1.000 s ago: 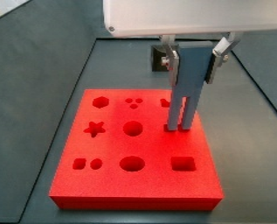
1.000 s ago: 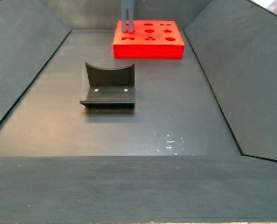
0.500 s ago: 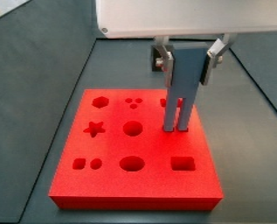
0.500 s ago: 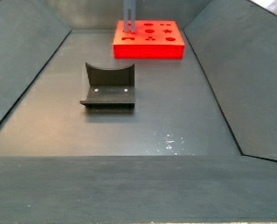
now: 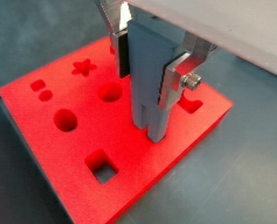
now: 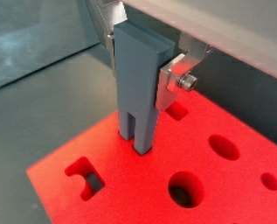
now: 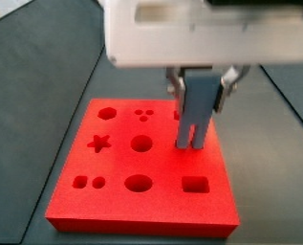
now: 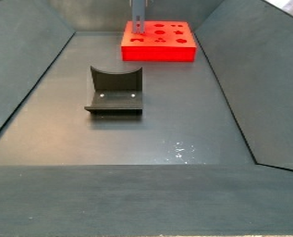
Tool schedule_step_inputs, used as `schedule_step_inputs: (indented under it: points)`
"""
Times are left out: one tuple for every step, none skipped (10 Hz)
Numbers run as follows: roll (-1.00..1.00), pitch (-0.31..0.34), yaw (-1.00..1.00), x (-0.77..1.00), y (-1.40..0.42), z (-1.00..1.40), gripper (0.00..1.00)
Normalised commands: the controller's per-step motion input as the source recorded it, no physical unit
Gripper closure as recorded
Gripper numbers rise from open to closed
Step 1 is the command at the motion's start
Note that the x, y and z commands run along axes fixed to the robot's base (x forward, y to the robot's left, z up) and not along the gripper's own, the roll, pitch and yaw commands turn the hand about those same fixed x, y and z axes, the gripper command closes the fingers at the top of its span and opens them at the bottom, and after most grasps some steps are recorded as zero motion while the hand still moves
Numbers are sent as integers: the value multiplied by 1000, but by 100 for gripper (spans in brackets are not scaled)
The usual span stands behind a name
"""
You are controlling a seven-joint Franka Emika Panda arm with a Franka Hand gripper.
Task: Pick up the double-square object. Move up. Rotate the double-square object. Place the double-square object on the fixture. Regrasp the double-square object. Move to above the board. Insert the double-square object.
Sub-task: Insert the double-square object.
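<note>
where gripper [image 7: 200,86] clamps double-square object [image 7: 196,115], red board [image 7: 116,191] beneath

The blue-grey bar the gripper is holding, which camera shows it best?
A wrist view shows the double-square object best: large, upright, clamped in the gripper, its forked lower end at the board. The other wrist view shows it similarly. One side view shows it blurred; in the other it is a tiny sliver.

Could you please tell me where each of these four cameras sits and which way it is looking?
Wrist view: on the arm, looking down the double-square object held in the gripper onto the board.
Wrist view: the same, from the object's other side.
Side view: close above the board's near edge; gripper body overhead.
Side view: far down the floor, past the fixture toward the board.
All four share the board and object.
</note>
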Motion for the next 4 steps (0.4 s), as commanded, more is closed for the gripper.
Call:
schedule_step_inputs:
  points:
    - [0,-3,-94,117,-86,-403,100]
    - [-73,-37,-29,89,0,-220,100]
    - [0,0,0,43,0,-40,100]
    - [0,0,0,0,0,0,100]
